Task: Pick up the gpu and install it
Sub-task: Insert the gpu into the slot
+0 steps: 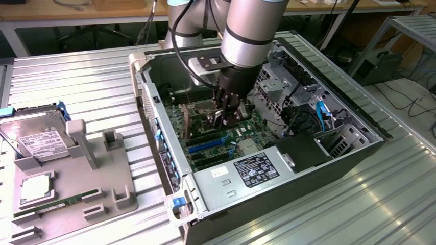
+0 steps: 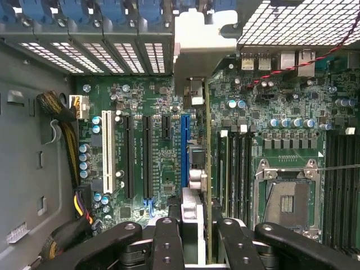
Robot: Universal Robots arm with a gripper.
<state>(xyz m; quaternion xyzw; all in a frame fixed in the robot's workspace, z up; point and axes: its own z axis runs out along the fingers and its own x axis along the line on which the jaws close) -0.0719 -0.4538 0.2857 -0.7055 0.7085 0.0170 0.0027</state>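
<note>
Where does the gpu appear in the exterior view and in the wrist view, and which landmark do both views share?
Exterior view: gpu inside the open case, mostly hidden under the gripper that grips it.
Wrist view: gpu seen edge-on between the fingers, reaching toward the slotted rear wall.
Shared landmark: the green motherboard directly beneath the card.

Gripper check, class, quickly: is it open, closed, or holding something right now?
Gripper: closed on the gpu, held edge-on above the motherboard inside the computer case.
</note>
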